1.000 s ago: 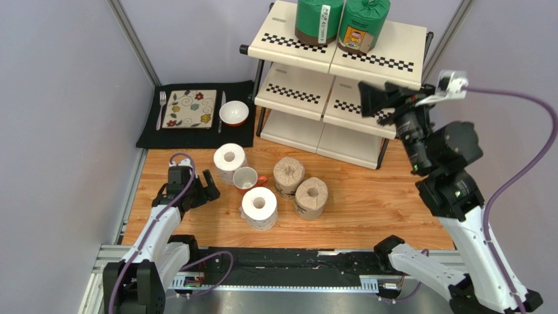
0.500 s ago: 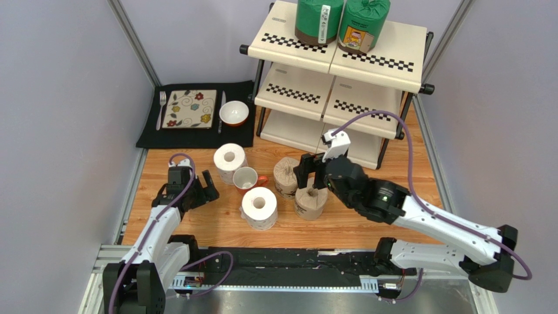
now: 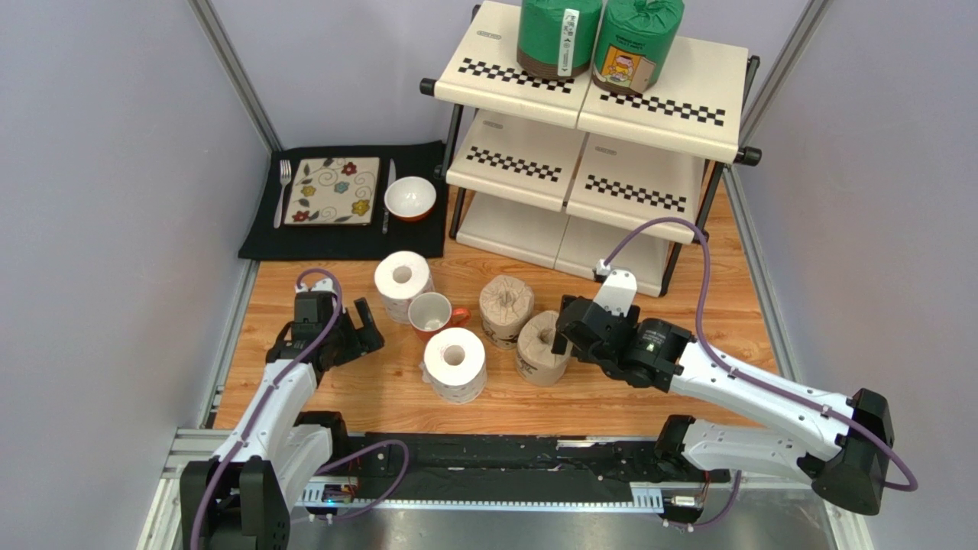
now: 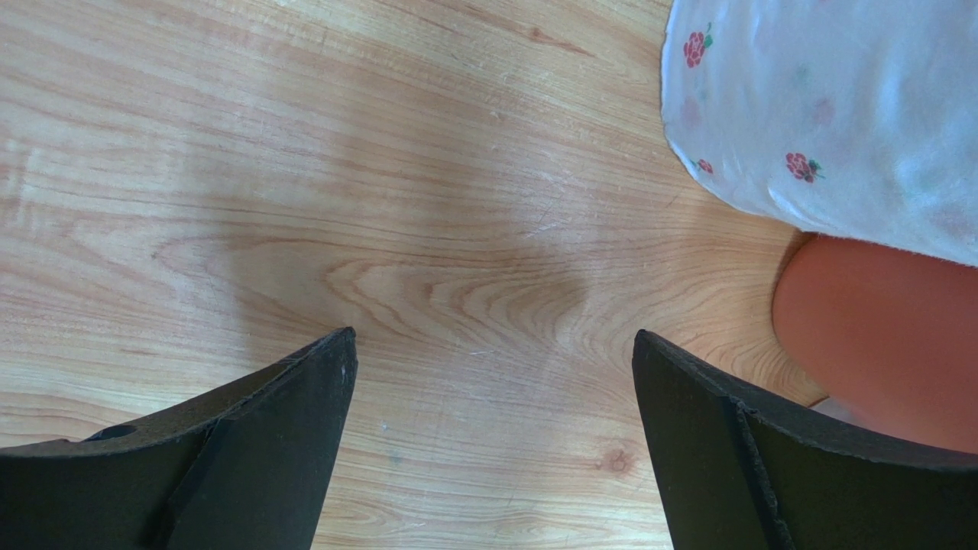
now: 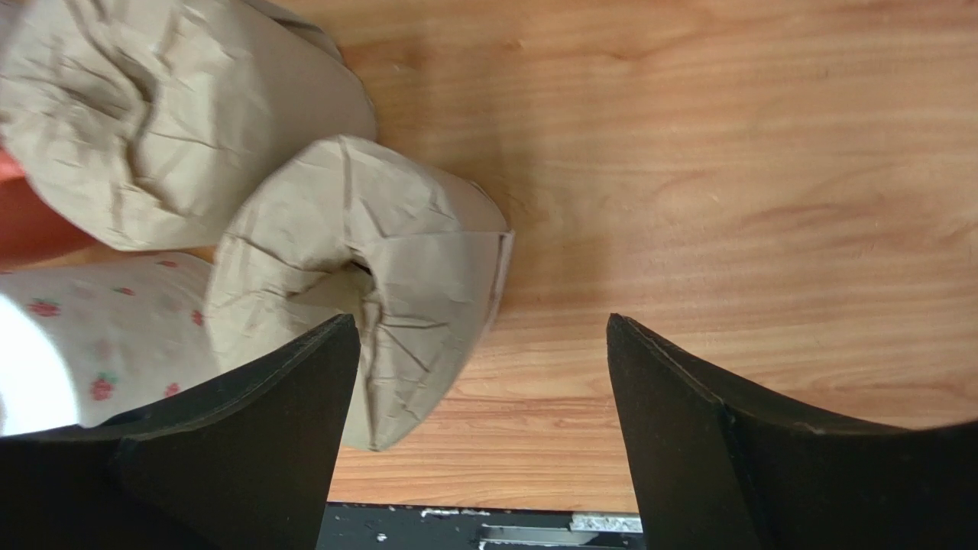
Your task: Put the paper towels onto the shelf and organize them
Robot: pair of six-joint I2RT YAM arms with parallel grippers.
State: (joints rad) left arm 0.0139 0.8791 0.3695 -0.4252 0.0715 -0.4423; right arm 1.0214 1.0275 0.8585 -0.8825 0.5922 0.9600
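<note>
1. Paper towels on the shelf: the left green roll (image 3: 559, 34) and the right green roll (image 3: 635, 44) stand side by side on the top tier of the shelf (image 3: 677, 97). You may count these two as placed.
2. Paper towels not yet placed: four sit on the table (image 3: 643, 390). The far tan roll (image 3: 506, 309) and the near tan roll (image 3: 544, 346) touch each other in front of the shelf. The far white roll (image 3: 403, 283) and the near white roll (image 3: 456, 363) stand to their left.
3. Shelf: the overhead view shows nothing on the middle and bottom tiers.
4. Right gripper (image 5: 482, 327): released, jaws spread, low at the near tan roll. The wrist view shows that roll under one finger and partly in the gap, not squeezed. You appear to be lining up a pick.
5. Left gripper (image 4: 494, 344): spread wide, holding nothing, over bare wood just beside the far white roll.
6. Progress, in my judgement: roughly a third done, with four rolls left to shelve and sort by kind.
7. Caution: the mug (image 3: 432, 311) stands among the rolls, and the tan pair is in contact, so lifting one may disturb the other.
</note>
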